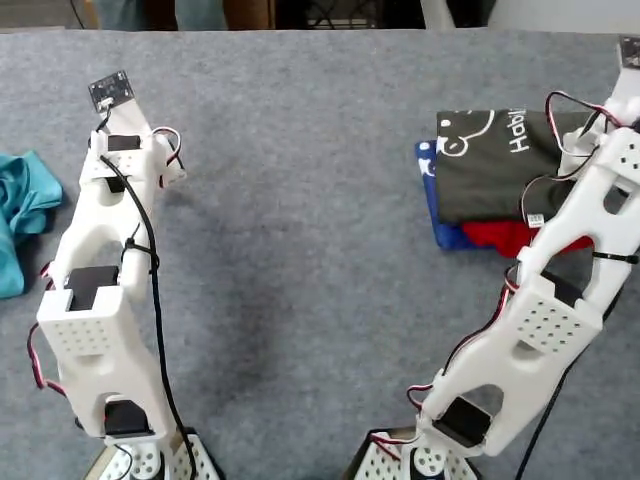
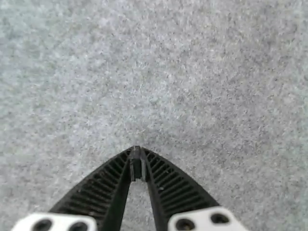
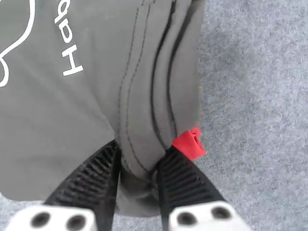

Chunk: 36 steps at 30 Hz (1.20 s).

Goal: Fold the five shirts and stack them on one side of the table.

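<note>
High view: grey shirt (image 1: 490, 165), red shirt (image 1: 500, 237), blue shirt (image 1: 432, 195) stacked at counter (image 1: 300, 200) right | teal shirt (image 1: 20, 215) crumpled at left edge | right end effector (image 3: 140, 154) clamped on grey shirt | left end effector (image 2: 137, 159) closed, empty | three of five judged folded

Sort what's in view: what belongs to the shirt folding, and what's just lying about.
Job: grey shirt atop red shirt and blue shirt; crumpled teal shirt, unfolded; right gripper shut on the grey shirt; left gripper shut, empty.
Lying about: grey table cover.

Grey shirt (image 1: 488, 172) folded, stacked; teal shirt (image 1: 20, 212) crumpled
</note>
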{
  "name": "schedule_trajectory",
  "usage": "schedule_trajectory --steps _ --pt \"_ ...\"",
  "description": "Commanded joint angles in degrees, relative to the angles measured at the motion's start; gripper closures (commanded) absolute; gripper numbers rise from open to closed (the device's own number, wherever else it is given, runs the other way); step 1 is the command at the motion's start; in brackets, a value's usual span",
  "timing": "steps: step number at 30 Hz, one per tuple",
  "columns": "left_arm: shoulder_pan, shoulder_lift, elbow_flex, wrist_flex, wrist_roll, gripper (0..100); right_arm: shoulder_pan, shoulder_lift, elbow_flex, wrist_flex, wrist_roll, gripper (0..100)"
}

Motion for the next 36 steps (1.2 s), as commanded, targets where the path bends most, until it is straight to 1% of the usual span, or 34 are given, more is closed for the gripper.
schedule_trajectory --steps 1,3,4,10,12,13,15,18,19,21,24,27,31,33,36 --pt "-0.2 -3.0 -1.5 -0.4 0.1 97 1.2 -3.5 -0.2 -0.4 0.1 98.2" --pt "-0.2 -3.0 -1.5 -0.4 0.1 97 1.3 -2.6 -0.3 -0.4 0.3 97.5" --pt "-0.2 -3.0 -1.5 -0.4 0.1 97 1.3 -2.1 -0.2 -0.3 0.3 95.5" --pt "-0.2 -3.0 -1.5 -0.4 0.1 97 1.3 -0.7 -0.7 3.7 1.8 70.3" --pt "-0.2 -3.0 -1.5 -0.4 0.1 97 1.3 -0.9 -0.9 3.7 2.0 65.8" --pt "-0.2 -3.0 -1.5 -0.4 0.1 97 1.4 -1.2 -1.7 3.7 1.7 65.5" --pt "-0.2 -3.0 -1.5 -0.4 0.1 97 1.1 -1.9 -3.7 3.7 1.4 65.5" --pt "-0.2 -3.0 -1.5 -0.4 0.1 97 -0.4 -3.3 -5.9 3.9 -1.9 65.9" --pt "-0.2 -3.0 -1.5 -0.4 0.1 97 -1.2 -3.6 -6.4 4.3 -2.5 67.8" --pt "-0.2 -3.0 -1.5 -0.4 0.1 97 -2.6 -3.6 -6.4 4.5 -2.9 77.3" --pt "-0.3 -3.0 -1.5 -0.4 0.1 97 -3.8 -1.8 -6.4 4.4 -4.1 99.3" --pt "-0.4 -3.0 -1.5 -0.4 0.1 97 -3.2 2.3 -6.5 4.1 -5.7 91.6" --pt "-0.6 -3.0 -1.5 -0.3 0.1 97 0.4 11.8 -7.0 -0.4 -6.1 91.4" --pt "-0.6 -2.8 -1.4 -0.4 0.1 97 1.0 16.0 -7.1 -1.3 -6.1 91.4" --pt "-0.5 -0.8 -1.5 -0.7 0.1 97 -0.6 17.5 -10.1 1.8 -6.0 91.0"
